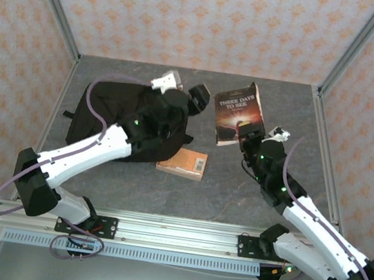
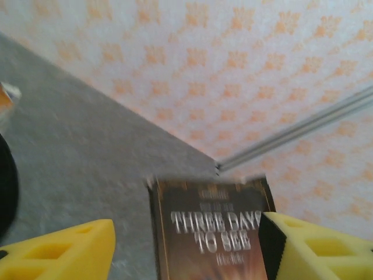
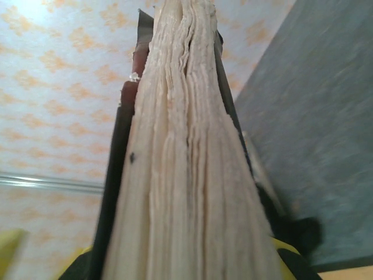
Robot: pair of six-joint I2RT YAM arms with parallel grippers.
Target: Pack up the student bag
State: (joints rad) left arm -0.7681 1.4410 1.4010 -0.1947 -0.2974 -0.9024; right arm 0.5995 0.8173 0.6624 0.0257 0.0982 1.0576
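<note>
Black soft student bag (image 1: 111, 100) lies slumped; left jaws wide, right jaws clamp dark book (image 1: 239, 109)

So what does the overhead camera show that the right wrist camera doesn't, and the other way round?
Overhead adds the large black soft fabric backpack, a flat orange-brown book next to it, and the title cover of the dark paperback. The right wrist view adds that book's cream page edges, close up, gripped by the right hand. Both share the paperback, the grey table and the orange-patterned wall.
</note>
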